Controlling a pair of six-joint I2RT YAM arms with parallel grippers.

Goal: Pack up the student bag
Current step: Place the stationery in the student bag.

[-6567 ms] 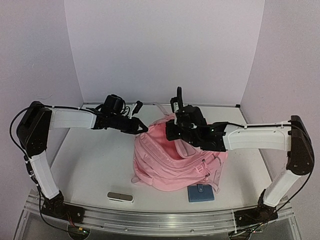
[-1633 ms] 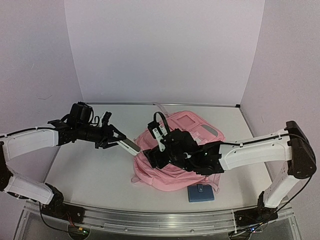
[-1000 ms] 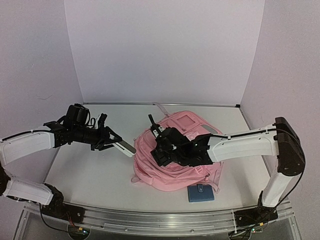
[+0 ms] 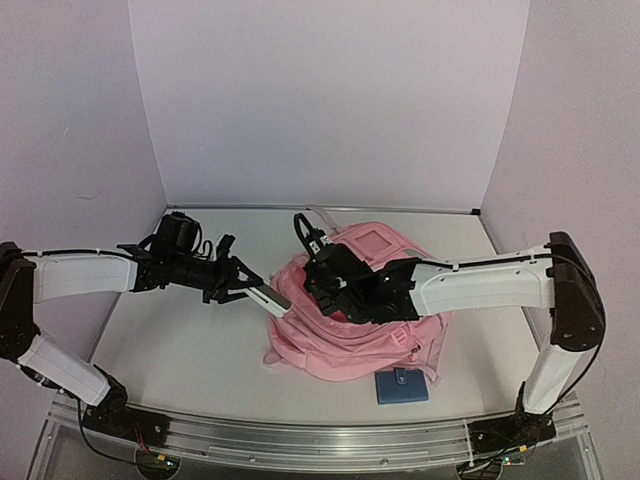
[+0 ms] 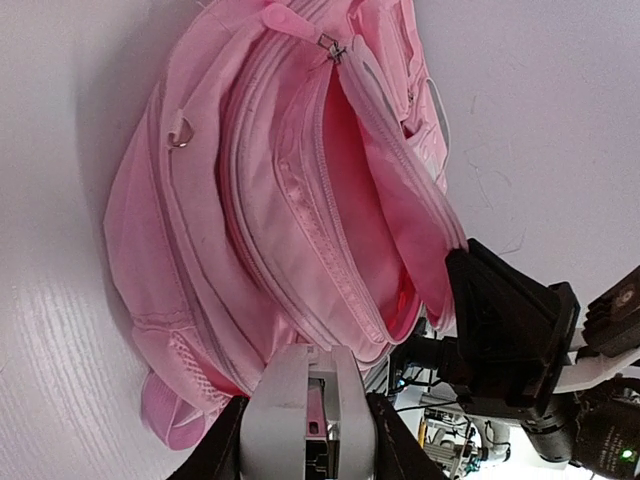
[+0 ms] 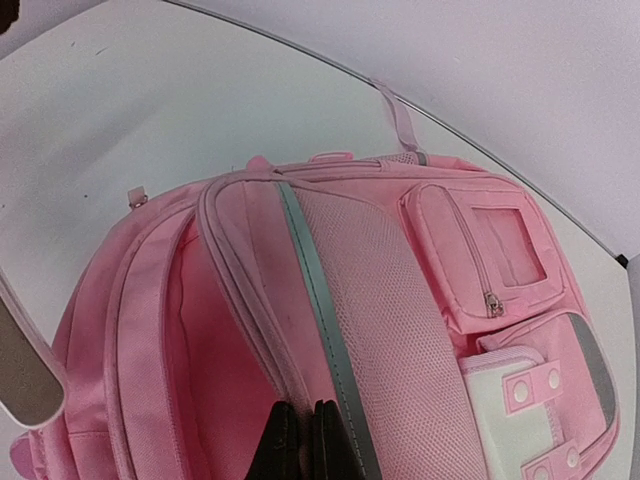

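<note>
The pink student bag (image 4: 352,335) lies on the table, its main compartment gaping toward the left. My right gripper (image 4: 318,283) is shut on the edge of the bag's zip flap (image 6: 262,330), beside the pale grey strip, and holds the opening up; its fingertips (image 6: 285,425) pinch the fabric. My left gripper (image 4: 238,283) is shut on a flat grey oblong case (image 4: 264,297) and holds it at the bag's left edge, just outside the opening. In the left wrist view the case (image 5: 300,395) sits between the fingers, facing the open compartment (image 5: 350,170).
A small blue wallet (image 4: 402,386) lies on the table at the bag's near right corner. White walls close the back and both sides. The case's end also shows at the left edge of the right wrist view (image 6: 25,375).
My left gripper has carried the grey case to the right, up to the bag's opening. My right gripper has shifted back and up with the flap edge, widening the gap.
</note>
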